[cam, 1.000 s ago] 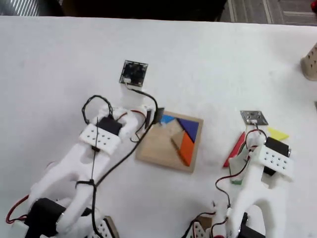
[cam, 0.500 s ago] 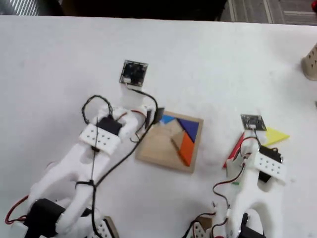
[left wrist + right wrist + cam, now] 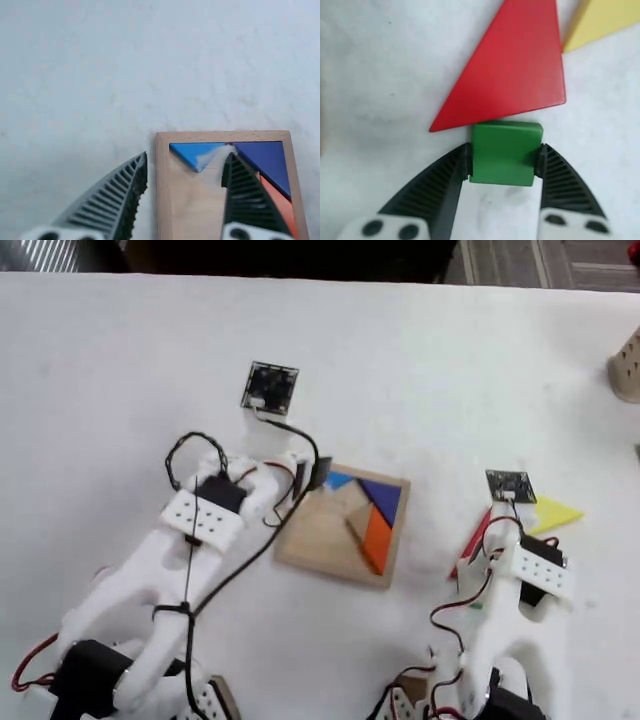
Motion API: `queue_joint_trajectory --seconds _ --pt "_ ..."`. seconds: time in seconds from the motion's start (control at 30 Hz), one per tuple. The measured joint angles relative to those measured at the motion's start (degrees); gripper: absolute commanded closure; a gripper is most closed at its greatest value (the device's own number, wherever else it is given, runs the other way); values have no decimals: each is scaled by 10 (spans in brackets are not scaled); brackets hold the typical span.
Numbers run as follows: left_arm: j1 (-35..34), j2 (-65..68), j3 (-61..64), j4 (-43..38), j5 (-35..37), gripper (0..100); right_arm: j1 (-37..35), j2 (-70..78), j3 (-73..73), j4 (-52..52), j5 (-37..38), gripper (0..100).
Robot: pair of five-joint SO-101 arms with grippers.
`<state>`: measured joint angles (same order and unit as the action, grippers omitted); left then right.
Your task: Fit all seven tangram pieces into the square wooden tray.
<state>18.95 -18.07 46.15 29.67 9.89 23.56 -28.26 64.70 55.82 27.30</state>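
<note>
Snugly, the right gripper (image 3: pixel 502 156) clasps a glossy green square (image 3: pixel 506 150) between ribbed jaws, flat on the white table (image 3: pixel 370 75), touching a smooth red triangle (image 3: pixel 515 75); the left gripper (image 3: pixel 187 156) gapes wide astride the wooden tray (image 3: pixel 162 190) rim.

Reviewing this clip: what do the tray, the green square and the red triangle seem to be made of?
The tray looks like pale bare wood, matte, with faint grain on its rim. The green square is smooth, evenly coloured, slightly glossy: painted wood or plastic, hard to tell. The red triangle has the same uniform finish, so likely the same material.
</note>
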Motion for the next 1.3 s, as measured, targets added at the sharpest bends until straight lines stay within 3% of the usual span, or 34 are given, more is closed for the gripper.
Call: queue_joint_trajectory --seconds 0.13,0.3,0.67,0.97,1.1,1.3 --pt "0 0 0 0 0 749 1 9 -5 0 0 837" --pt "0 0 0 0 0 749 18 9 -7 -3 1 984" --pt "-2 0 7 0 0 748 74 11 -28 7 0 978" --pt "-62 0 7 0 0 748 75 11 -157 142 0 977" --pt "-86 0 7 0 0 748 41 11 -218 202 -24 978" --pt "-127 -1 0 0 0 748 -100 12 -263 234 -91 975"
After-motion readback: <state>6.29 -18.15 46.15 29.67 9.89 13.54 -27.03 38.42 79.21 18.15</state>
